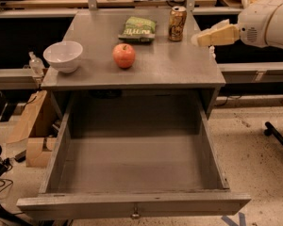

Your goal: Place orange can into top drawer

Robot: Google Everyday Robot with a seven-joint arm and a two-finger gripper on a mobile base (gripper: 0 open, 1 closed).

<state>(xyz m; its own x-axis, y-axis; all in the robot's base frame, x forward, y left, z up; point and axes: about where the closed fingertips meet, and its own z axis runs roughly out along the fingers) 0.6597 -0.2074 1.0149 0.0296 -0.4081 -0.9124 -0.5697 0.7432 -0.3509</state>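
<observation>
The can (177, 23) is standing upright near the far right of the table (179, 69), just right of a green snack bag (138, 29) and well apart from the drawer (132, 204). The gripper (201, 38) is hanging in the air at the table's right edge, just right of the can and not touching it; it is spread wide open. The drawer is sitting pulled out below the table top, its inside showing bare grey boards, with 1 knob (135, 215) centred on its front panel. 1 red apple (124, 55) is lying near the table's middle, and 1 white bowl (63, 56) is sitting at the left edge. The arm's white body (266, 18) is showing at the right border.
</observation>
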